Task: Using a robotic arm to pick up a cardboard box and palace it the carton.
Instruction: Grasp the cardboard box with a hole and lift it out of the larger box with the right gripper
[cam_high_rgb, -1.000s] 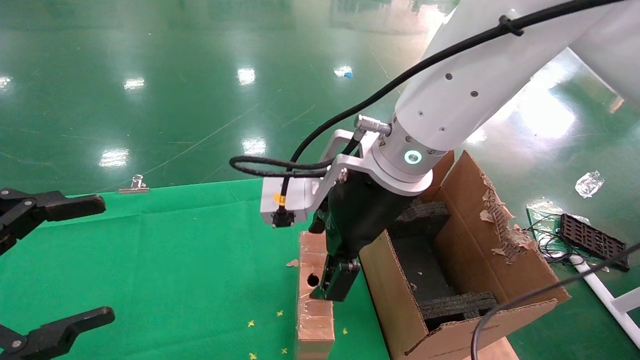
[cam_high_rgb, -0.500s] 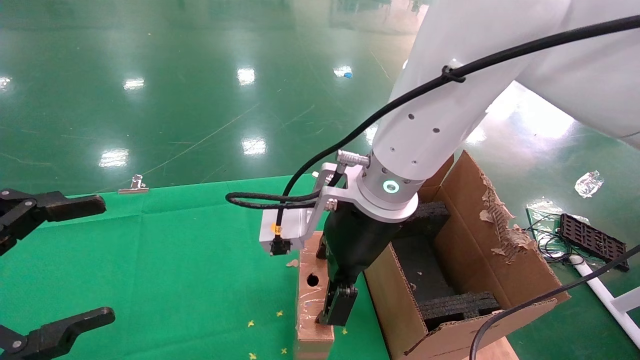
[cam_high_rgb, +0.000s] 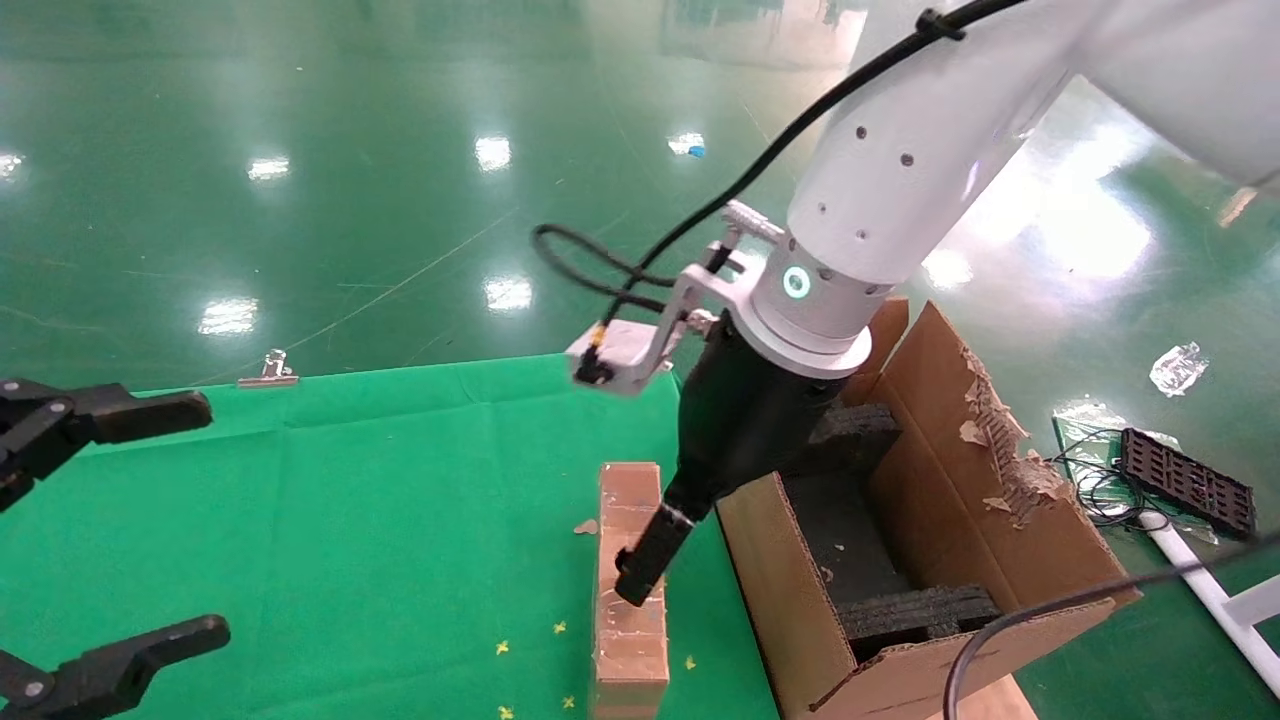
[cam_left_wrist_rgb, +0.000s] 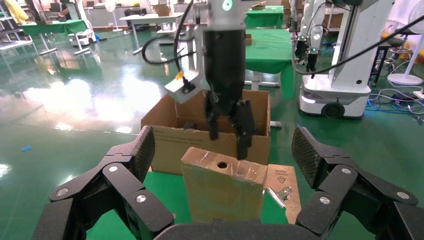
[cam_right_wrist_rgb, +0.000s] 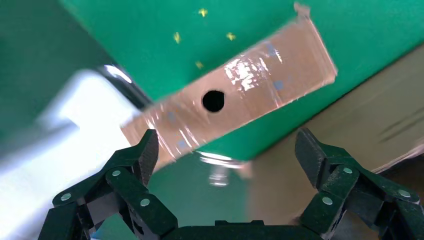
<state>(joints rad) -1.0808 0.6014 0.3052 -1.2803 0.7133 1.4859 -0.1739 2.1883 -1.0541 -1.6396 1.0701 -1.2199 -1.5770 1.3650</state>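
Above the standing cardboard box (cam_high_rgb: 630, 570), at nine o'clock of the carton (cam_high_rgb: 900, 520), the right tool (cam_high_rgb: 640, 565) hangs spread and skewed, so closing could topple it; the left tool (cam_high_rgb: 95, 530) idles, spread.

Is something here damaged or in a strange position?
Yes. The carton has one flap torn ragged along its edge, and brown scraps lie on the green cloth beside the cardboard box, which has worn, taped corners.

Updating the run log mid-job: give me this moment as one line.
right end effector: open, above box | box: upright on cloth, ungrasped | carton: right of box | left end effector: open, idle
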